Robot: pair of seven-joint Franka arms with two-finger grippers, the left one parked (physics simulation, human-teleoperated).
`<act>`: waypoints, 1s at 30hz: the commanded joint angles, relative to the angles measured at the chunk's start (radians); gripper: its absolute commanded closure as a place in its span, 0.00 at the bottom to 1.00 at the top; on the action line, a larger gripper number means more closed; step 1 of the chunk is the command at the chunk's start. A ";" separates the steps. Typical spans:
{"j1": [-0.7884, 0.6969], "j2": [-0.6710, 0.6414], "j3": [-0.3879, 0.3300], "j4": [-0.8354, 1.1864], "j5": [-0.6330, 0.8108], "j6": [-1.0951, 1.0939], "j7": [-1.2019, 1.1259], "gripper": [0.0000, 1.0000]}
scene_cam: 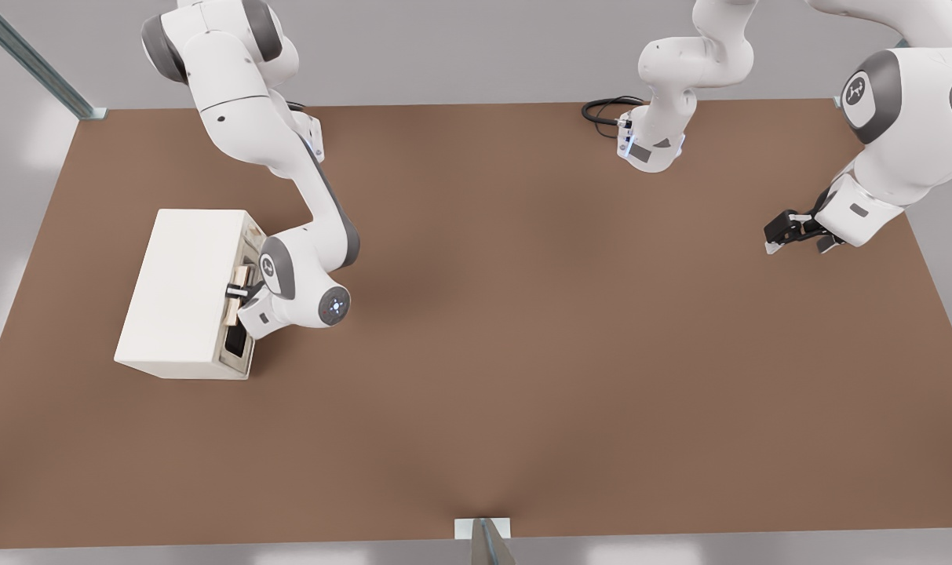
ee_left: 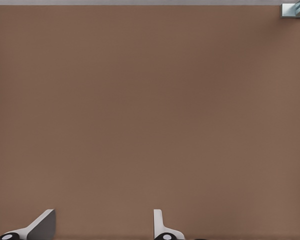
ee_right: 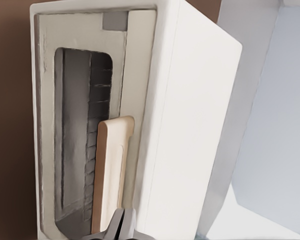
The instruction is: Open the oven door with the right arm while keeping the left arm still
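Oven sits at the left of the front view on the brown table, its door facing the frame's right. The right arm reaches down to it, and the gripper is at the tan handle, jaws shut beside its edge with nothing between them. In the right wrist view, the door fills the left half, looking closed; the handle runs down to the fingers at the bottom edge.

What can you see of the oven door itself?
The cream-framed oven door forms the front of the small cream-white box oven. It has a dark glass window with rounded corners and a pale tan bar handle. It looks shut, flush with the box. The right arm's black gripper sits at the handle.
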 commanded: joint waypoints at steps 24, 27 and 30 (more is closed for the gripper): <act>0.024 0.022 0.000 -0.023 0.006 0.034 0.200 1.00; 0.022 0.014 0.000 -0.020 -0.052 0.033 0.114 1.00; 0.036 0.013 0.009 0.017 -0.020 0.027 0.145 1.00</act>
